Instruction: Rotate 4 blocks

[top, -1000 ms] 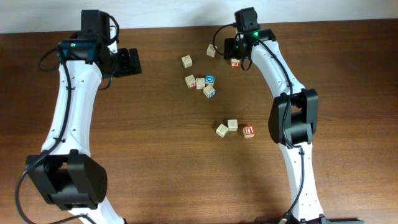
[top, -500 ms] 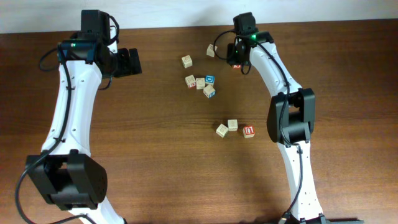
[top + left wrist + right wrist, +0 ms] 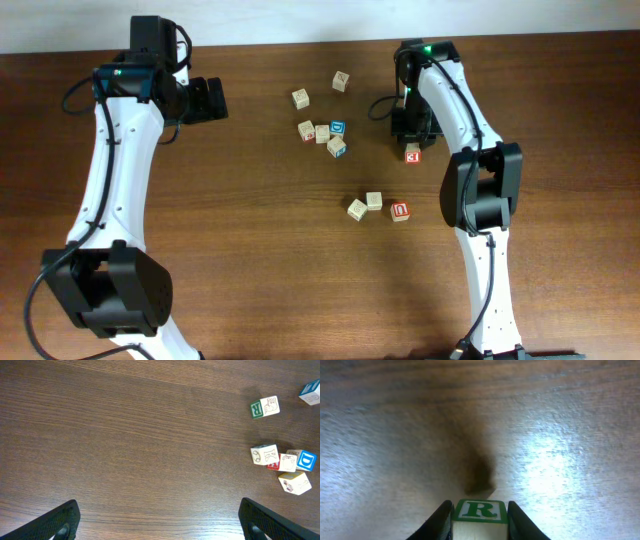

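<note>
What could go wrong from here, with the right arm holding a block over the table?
1. The right fingers pinch the block by two sides only. Its shadow on the table suggests that it hangs in the air, so a loose pinch could let it twist or drop.
2. A cluster of three blocks lies nearby; a careless set-down on that side might nudge them.

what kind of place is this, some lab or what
Probably a robotics lab bench: a white left arm and right arm mounted at a wooden table, with small alphabet blocks scattered as practice pieces.
</note>
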Controlling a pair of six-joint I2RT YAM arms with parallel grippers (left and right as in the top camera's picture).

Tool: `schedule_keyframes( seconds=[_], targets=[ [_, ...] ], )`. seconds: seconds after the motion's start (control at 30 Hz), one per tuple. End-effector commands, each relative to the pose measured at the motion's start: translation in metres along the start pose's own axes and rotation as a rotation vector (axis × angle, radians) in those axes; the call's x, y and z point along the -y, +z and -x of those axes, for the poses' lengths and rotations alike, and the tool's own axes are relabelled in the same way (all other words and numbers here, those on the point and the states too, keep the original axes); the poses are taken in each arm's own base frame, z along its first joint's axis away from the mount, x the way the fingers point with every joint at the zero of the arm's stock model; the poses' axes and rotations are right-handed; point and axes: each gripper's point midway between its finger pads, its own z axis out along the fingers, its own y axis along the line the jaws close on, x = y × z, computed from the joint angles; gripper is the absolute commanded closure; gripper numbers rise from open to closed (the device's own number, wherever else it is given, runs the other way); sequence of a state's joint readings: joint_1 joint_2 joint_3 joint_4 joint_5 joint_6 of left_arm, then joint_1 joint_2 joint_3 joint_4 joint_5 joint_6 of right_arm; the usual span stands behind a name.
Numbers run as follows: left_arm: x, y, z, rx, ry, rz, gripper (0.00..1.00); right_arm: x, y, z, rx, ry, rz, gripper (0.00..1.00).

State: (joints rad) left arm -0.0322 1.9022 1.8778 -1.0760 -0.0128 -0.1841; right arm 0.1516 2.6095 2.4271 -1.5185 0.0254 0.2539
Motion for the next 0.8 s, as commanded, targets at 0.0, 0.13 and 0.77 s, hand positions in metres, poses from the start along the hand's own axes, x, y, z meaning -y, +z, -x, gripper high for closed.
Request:
schedule_keyframes(
  seconds=[0.0,0.13,0.77],
  targets=[
    [-0.001,-0.002,0.005,0.011,-0.011,0.006,0.0,-0.003,-0.046,-0.007,0.066,-0.014,0.035,0.73],
    [-0.002,-0.002,0.005,0.012,-0.011,0.009,0.0,0.006,-0.113,-0.027,0.161,-0.031,0.052,0.72],
    [-0.001,-0.002,0.009,0.03,-0.012,0.005,0.0,0.018,0.002,-0.129,0.119,0.029,0.111,0.64]
  ],
)
